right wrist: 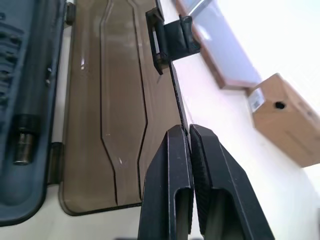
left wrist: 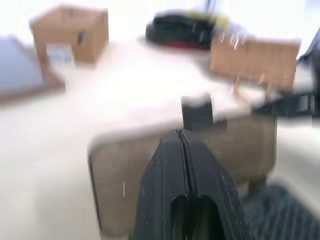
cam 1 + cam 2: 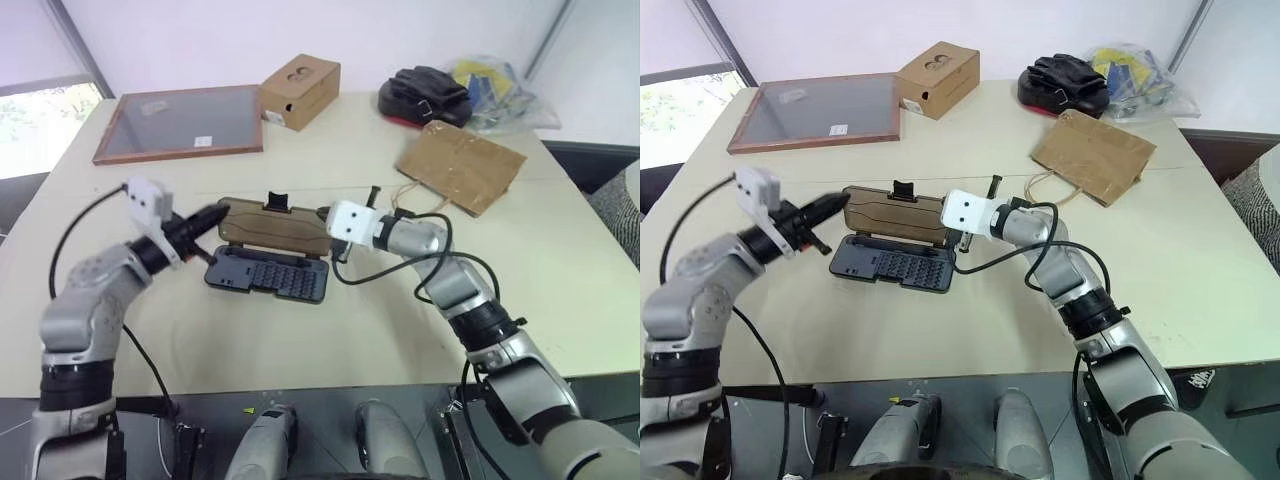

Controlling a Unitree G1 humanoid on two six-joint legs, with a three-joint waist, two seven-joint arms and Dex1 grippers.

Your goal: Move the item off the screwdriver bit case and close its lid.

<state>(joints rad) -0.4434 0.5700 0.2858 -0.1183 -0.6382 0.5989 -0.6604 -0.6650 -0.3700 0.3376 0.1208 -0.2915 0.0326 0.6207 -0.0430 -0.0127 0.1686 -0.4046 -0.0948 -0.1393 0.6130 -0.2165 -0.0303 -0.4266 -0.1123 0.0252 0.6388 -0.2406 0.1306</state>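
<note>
Beige table (image 3: 300, 340), right claw pinched shut on raised lid (image 3: 275, 228)'s edge, left claw shut on nothing by its other end, bag (image 3: 462, 165) well apart.

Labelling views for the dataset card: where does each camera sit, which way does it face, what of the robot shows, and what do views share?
Left and right eye views: on the head, looking forward and down over the table; both arms show, left gripper and right gripper at the lid.
Left wrist view: along shut fingers toward the lid, the cardboard box beyond.
Right wrist view: along shut fingers on the lid's edge, beside the tray.
Shared: lid, latch tab, box.
</note>
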